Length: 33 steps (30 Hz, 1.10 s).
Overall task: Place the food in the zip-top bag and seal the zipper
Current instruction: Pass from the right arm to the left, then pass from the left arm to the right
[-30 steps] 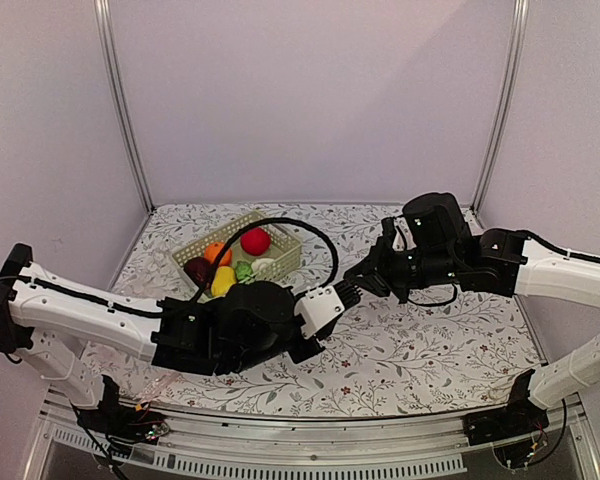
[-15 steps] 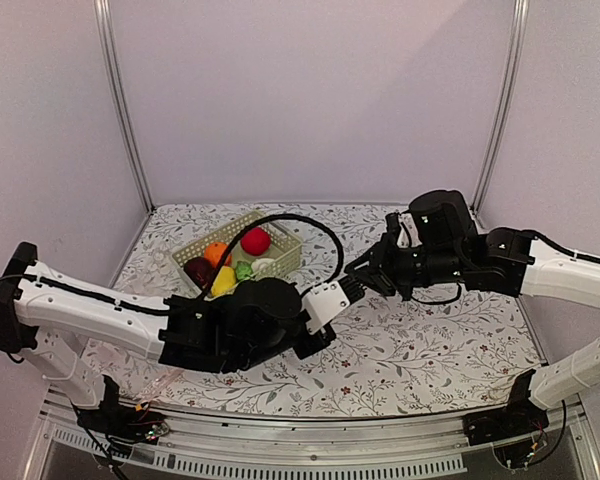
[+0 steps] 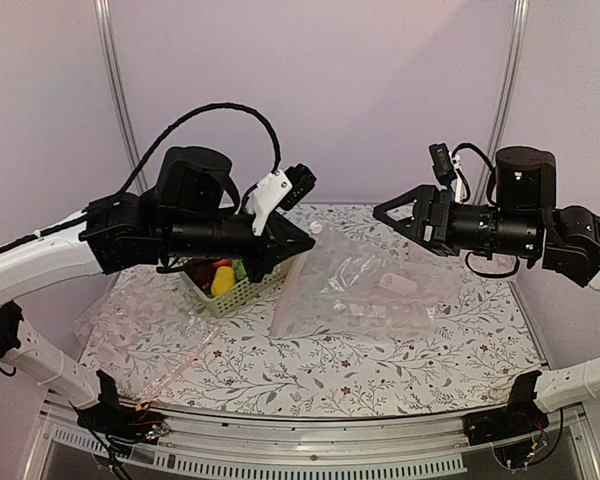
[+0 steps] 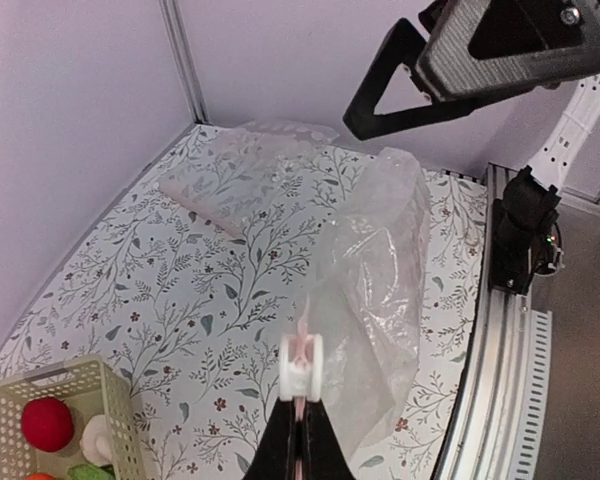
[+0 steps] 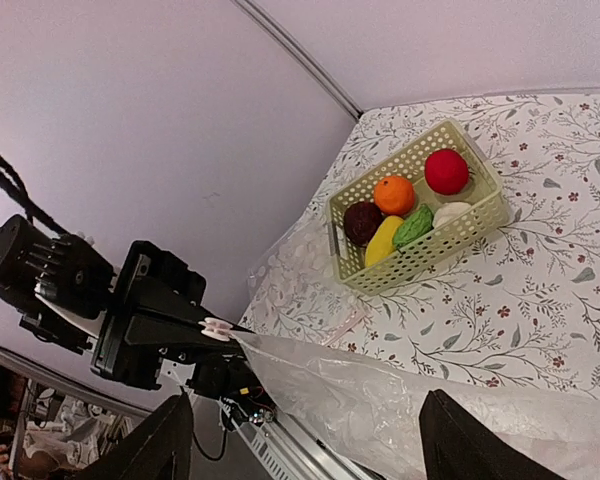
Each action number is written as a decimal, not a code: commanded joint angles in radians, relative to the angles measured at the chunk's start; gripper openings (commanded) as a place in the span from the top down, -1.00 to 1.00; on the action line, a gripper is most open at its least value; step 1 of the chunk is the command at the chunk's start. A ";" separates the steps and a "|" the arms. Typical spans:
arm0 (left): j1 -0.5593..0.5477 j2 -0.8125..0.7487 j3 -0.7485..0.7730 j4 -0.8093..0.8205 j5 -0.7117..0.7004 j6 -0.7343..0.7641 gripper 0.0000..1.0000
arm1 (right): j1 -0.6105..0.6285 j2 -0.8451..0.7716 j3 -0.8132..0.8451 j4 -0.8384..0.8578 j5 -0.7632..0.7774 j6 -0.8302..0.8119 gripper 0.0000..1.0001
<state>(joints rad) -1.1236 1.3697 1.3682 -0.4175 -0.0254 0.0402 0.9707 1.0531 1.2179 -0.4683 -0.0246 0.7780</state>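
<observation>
Left gripper point(image 4: 301, 412), clamped on the zipper point(image 4: 301, 362), suspends the zip-top bag point(image 3: 370, 295) before the wide-spread right gripper point(image 3: 400, 218), food point(image 5: 405, 215) lying in the basket point(image 5: 420, 265) beneath; so thin a hold may slip once loaded.

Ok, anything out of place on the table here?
Yes: a second clear plastic bag lies crumpled at the left of the table, beside the light green basket, its pink strip toward the near edge. It is untouched; the left gripper is shut on the zipper of another zip-top bag.
</observation>
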 commanded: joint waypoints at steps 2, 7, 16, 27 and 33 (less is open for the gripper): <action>0.055 0.012 0.066 -0.272 0.341 -0.095 1.00 | 0.013 0.027 0.038 -0.056 -0.193 -0.257 -0.59; 0.103 -0.001 0.099 -0.351 0.539 -0.023 1.00 | 0.047 0.115 0.115 -0.124 -0.266 -0.392 -0.63; 0.308 -0.046 -0.035 -0.217 0.910 0.054 1.00 | 0.081 0.218 0.079 0.068 -0.353 -0.425 -0.57; 0.413 -0.104 -0.188 -0.057 1.059 -0.002 1.00 | 0.083 0.339 0.125 0.075 -0.440 -0.466 -0.52; 0.413 -0.085 -0.183 -0.059 1.104 -0.015 1.00 | 0.082 0.388 0.156 0.062 -0.430 -0.508 -0.48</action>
<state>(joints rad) -0.7193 1.2800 1.1900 -0.5049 1.0187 0.0391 1.0470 1.4105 1.3235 -0.3965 -0.4492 0.3153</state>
